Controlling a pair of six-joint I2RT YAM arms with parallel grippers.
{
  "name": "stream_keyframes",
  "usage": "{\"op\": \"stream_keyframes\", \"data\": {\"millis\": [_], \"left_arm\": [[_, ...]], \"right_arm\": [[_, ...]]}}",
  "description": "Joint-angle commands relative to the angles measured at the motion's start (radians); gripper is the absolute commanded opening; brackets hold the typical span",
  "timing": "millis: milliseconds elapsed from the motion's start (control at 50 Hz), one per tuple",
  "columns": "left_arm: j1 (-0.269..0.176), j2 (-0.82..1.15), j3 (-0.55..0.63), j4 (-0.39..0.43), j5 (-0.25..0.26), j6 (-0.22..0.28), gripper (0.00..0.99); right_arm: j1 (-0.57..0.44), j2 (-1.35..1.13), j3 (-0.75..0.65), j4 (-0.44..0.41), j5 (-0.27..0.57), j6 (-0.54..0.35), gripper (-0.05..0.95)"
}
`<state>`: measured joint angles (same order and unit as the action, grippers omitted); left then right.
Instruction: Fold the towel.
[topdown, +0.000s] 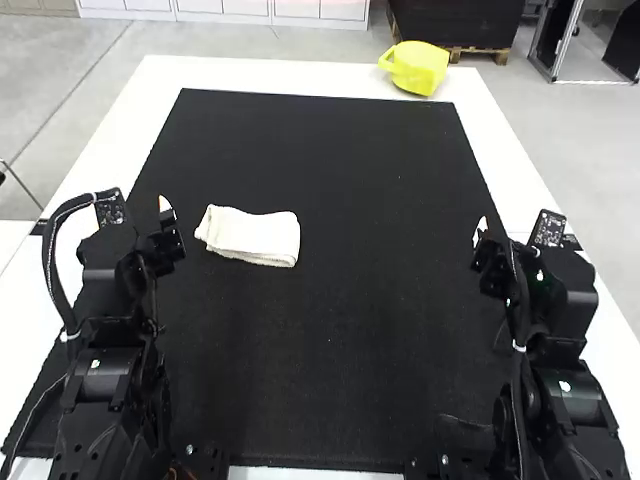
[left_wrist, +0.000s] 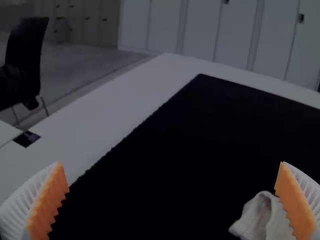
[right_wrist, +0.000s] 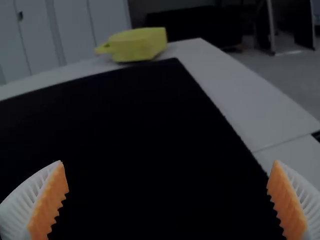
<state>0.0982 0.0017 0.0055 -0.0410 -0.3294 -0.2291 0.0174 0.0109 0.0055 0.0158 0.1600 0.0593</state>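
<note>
A small white towel (topdown: 250, 236) lies folded in a compact, roughly rectangular bundle on the black mat, left of its middle. My left gripper (topdown: 166, 222) is held just to the left of the towel, not touching it. In the left wrist view the left gripper (left_wrist: 172, 200) is wide open, and part of the towel (left_wrist: 266, 218) shows beside one finger. Far off to the right of the towel, my right gripper (topdown: 481, 245) is over the mat's right side. The right wrist view has the right gripper (right_wrist: 167, 200) wide open with nothing between its pads.
The black mat (topdown: 350, 330) covers most of the white table (topdown: 110, 130). A yellow container (topdown: 416, 68) with a spout or handle stands at the table's far edge, right of the middle, beyond the mat.
</note>
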Motion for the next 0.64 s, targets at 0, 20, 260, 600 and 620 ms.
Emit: {"op": "stream_keyframes", "data": {"millis": [0,20,260,600,620], "left_arm": [[0.0,-0.005,-0.004,0.007,0.009,-0.078,0.969],[-0.003,-0.006,-0.004,0.016,0.009,-0.069,0.969],[-0.031,-0.005,-0.004,0.09,0.105,0.27,0.969],[-0.086,-0.006,-0.004,0.067,0.196,0.261,0.969],[-0.089,-0.006,-0.004,0.067,0.196,0.261,0.969]], "right_arm": [[-0.007,-0.006,-0.006,0.001,-0.013,0.016,0.92],[-0.005,-0.008,-0.006,0.001,-0.013,0.016,0.92],[-0.005,-0.006,-0.006,0.001,-0.013,0.016,0.92],[-0.005,-0.006,-0.006,0.001,-0.013,0.016,0.92],[-0.007,-0.008,-0.006,0.001,-0.013,0.016,0.92]]}}
